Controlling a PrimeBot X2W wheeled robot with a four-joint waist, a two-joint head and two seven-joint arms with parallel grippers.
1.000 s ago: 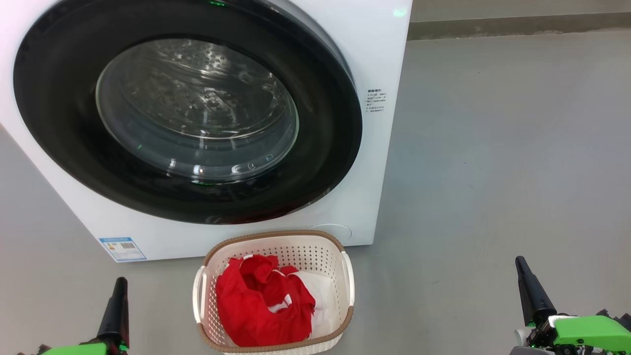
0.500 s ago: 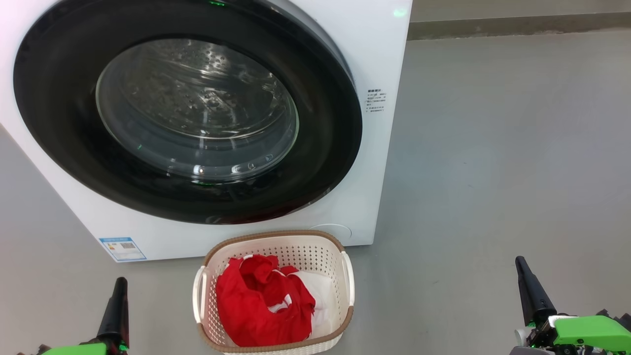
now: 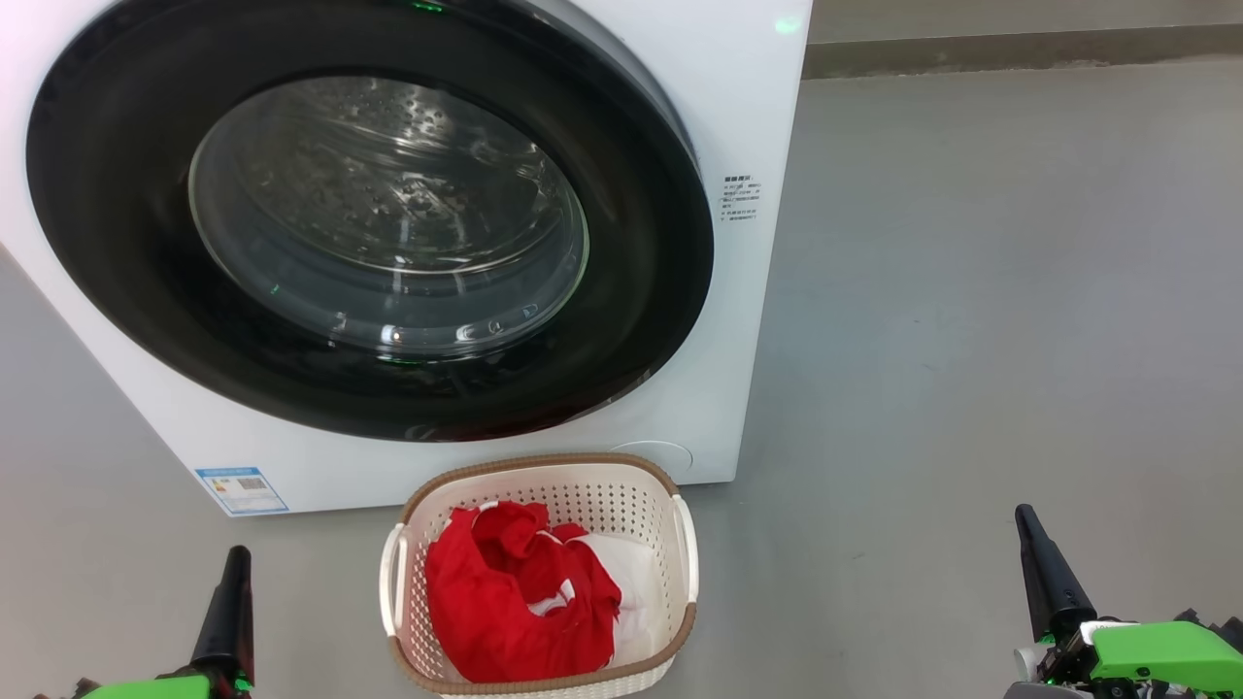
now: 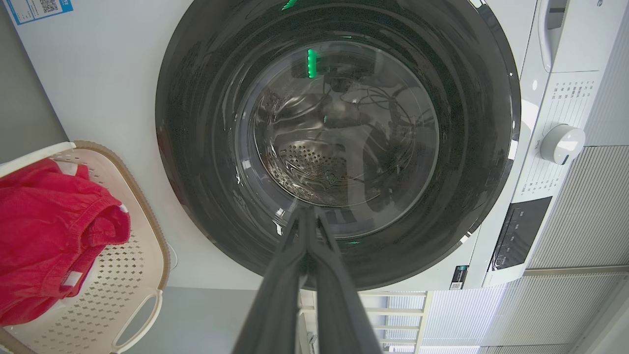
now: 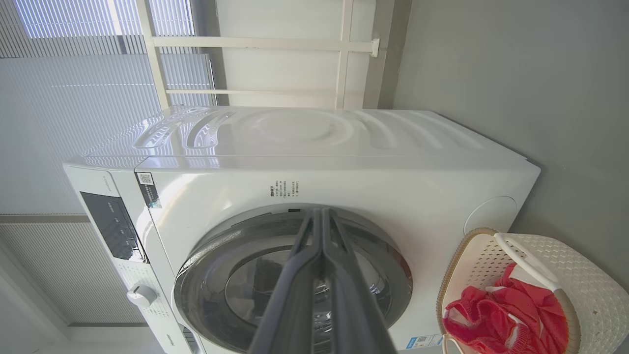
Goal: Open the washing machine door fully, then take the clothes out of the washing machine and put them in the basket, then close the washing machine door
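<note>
Grey floor (image 3: pixel 971 291): basket (image 3: pixel 602 500) lies lengthwise along the washing machine (image 3: pixel 748 97).

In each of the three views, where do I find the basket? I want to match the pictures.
Head view: the basket is at bottom centre, just below the washing machine door.
Left wrist view: the basket is at the left edge, in the lower half.
Right wrist view: the basket is in the lower right corner.
Shared landmark: the round, black-rimmed washing machine door.
</note>
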